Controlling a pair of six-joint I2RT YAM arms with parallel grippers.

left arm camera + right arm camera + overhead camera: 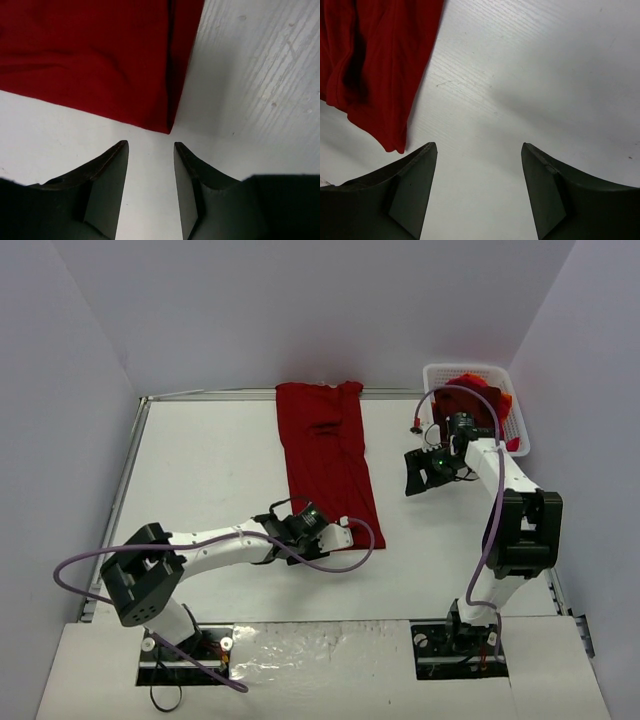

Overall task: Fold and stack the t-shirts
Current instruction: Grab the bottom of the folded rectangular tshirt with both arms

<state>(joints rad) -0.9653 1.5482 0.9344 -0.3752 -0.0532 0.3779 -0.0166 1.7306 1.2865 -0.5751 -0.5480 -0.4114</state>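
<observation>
A dark red t-shirt [328, 445] lies as a long folded strip on the white table, running from the back edge toward the middle. My left gripper [343, 533] sits low at its near left corner, open and empty. In the left wrist view that corner of the shirt [100, 55] lies just ahead of the gripper [150, 145], not touching it. My right gripper [418, 478] hovers to the right of the shirt, open wide and empty. In the right wrist view the gripper [479, 145] is over bare table, with the shirt's edge [375, 65] at upper left.
A white mesh basket [440, 370] stands at the back right, holding more crumpled red and red-orange shirts [478, 400]. A purple cable [330, 565] loops off the left arm over the table. Grey walls close in the table on three sides.
</observation>
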